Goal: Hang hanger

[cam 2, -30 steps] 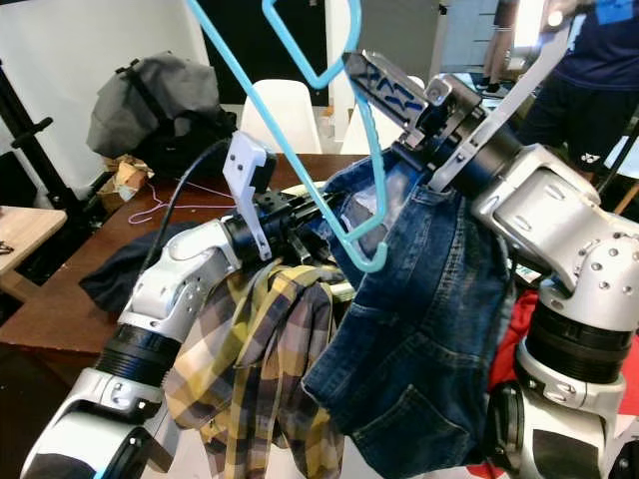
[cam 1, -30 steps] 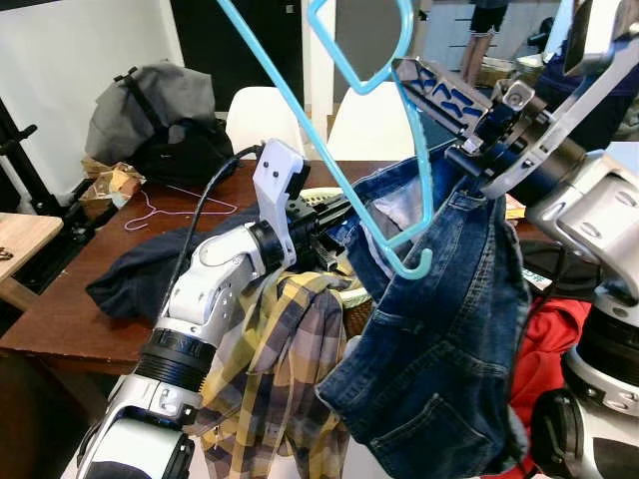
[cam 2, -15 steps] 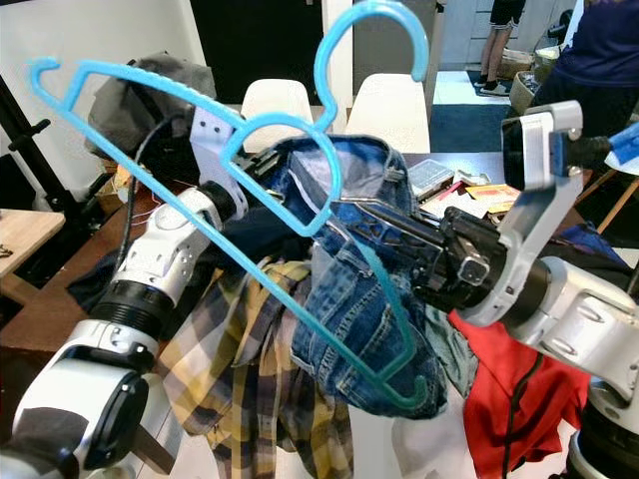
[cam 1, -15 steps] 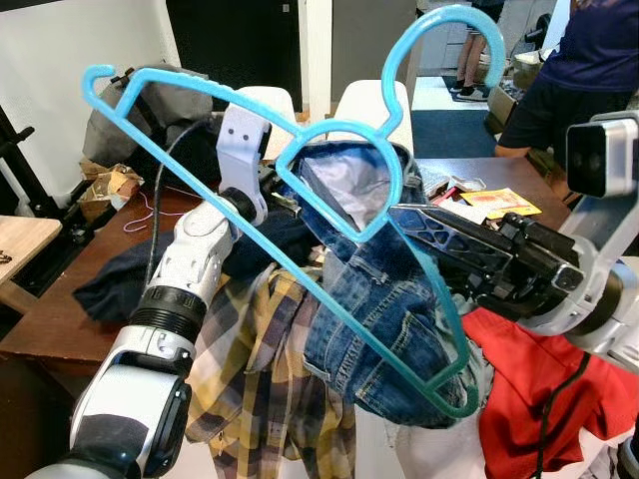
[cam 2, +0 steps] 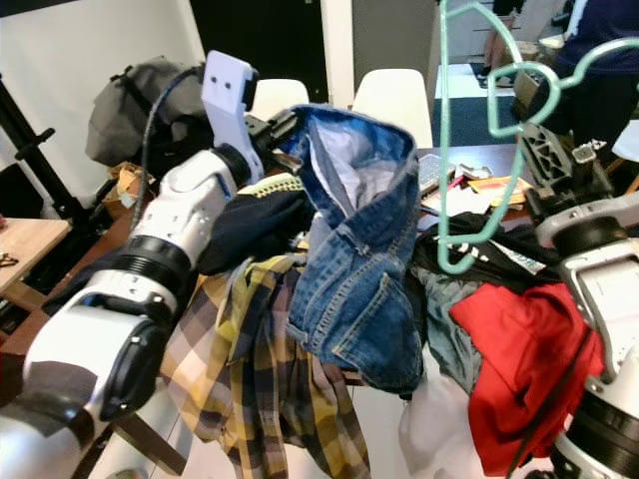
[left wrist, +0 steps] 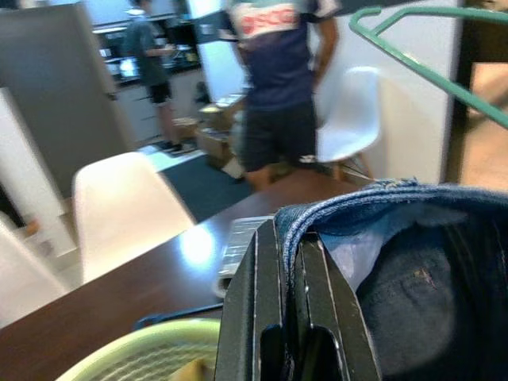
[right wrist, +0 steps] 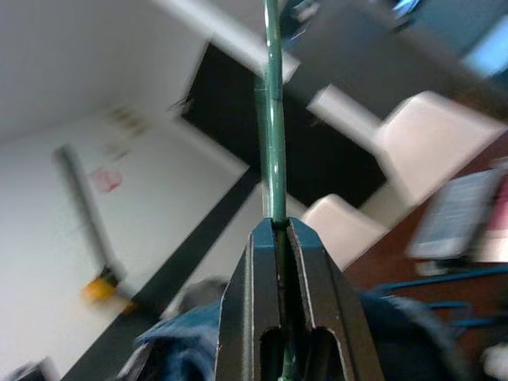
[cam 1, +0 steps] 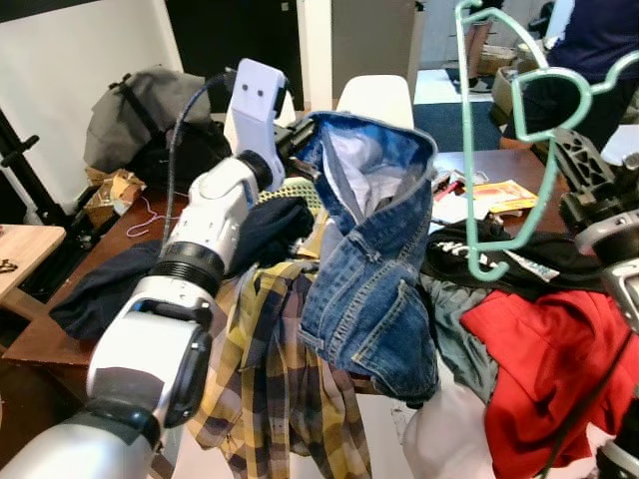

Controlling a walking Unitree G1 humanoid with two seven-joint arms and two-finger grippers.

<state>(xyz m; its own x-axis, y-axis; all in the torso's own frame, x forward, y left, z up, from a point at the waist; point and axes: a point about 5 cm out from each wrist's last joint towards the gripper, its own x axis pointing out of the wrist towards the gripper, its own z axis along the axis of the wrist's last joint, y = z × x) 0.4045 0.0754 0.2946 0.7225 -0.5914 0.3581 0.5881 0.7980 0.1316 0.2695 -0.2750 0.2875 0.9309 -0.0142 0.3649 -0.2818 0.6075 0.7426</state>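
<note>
The hanger, pale green plastic, stands high on the robot's right in the left eye view, its hook up near the top edge and its lower corner hanging just over the dark garment on the table; the right gripper holds it from the side, apart from the jeans, probably so its shoulder can be aimed at the waistband. The left gripper lifts the jeans by the waistband, so the opening gapes toward the hanger and the legs drape over the plaid shirt and the table's front edge. In the right eye view open air lies between hanger and waistband, while the red cloth and clutter crowd below, so any approach seems best kept high. The left wrist view shows the two black fingers pressed together on the denim hem, a hanger bar crossing above. In the right wrist view the fingers are clamped on the thin green rod.
</note>
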